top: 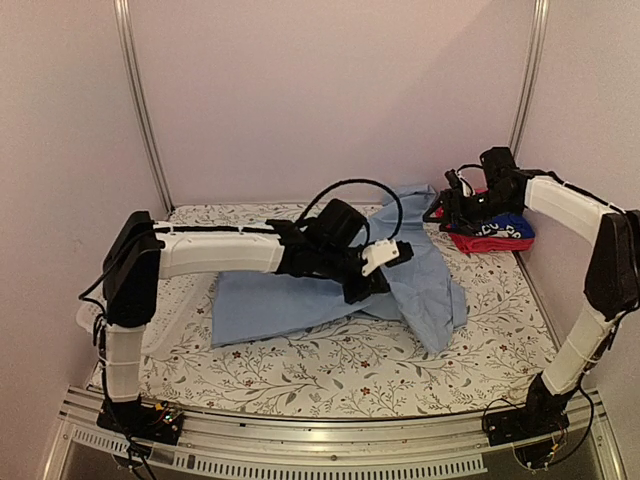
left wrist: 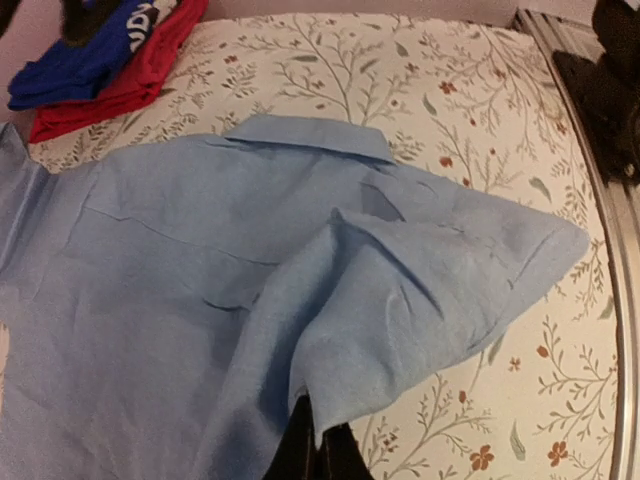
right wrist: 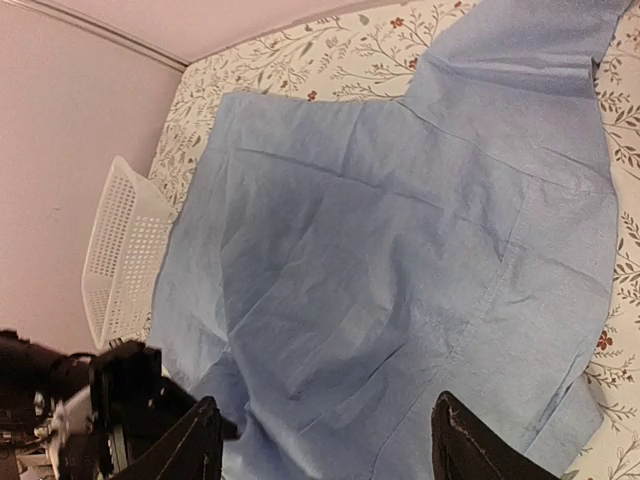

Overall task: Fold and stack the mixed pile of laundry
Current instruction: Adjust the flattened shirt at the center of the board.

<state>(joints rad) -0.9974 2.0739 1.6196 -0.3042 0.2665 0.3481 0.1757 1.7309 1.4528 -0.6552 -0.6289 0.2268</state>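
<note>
L arm point(top: 220, 252) low across lt-blue shirt point(top: 270, 305)

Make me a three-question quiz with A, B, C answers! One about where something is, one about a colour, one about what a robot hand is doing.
1. Where on the table cover does the royal-blue shirt lie on the red shirt?
A. near left corner
B. far right corner
C. the very middle

2. What colour is the big collared shirt spread out?
A. green
B. yellow
C. light blue

3. What is the left gripper doing?
A. open, holding nothing
B. shut on the big collared shirt
C. shut on the red shirt

Answers:
1 B: the top view shows them at the back right.
2 C: it looks pale blue in every view.
3 B: it pinches a fold of that cloth.
</note>
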